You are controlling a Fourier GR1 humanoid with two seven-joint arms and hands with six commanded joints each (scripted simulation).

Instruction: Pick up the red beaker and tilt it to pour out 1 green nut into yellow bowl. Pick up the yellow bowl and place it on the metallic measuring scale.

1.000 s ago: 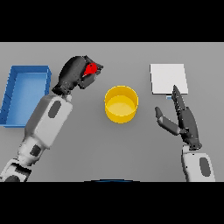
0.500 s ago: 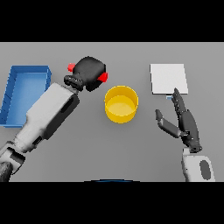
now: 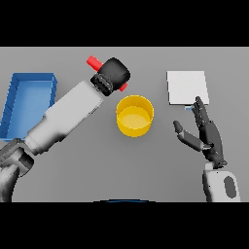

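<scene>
Near the table's [image 3: 97, 165] far edge, the red beaker [image 3: 94, 62] is held tilted in the curled left hand [image 3: 114, 73], just beyond the yellow bowl [image 3: 134, 115] at mid-table. Toward the right edge, the right hand [image 3: 206, 136] is spread, near the metallic measuring scale [image 3: 187, 87].

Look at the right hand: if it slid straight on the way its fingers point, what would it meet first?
The right hand points up the view, away from the robot. First in line is the white scale, whose near edge lies just beyond the fingertips. Height above the table is unclear, so it might pass over.

Red beaker [image 3: 94, 62], yellow bowl [image 3: 134, 115], pale scale [image 3: 187, 87], blue tray [image 3: 28, 99].
</scene>
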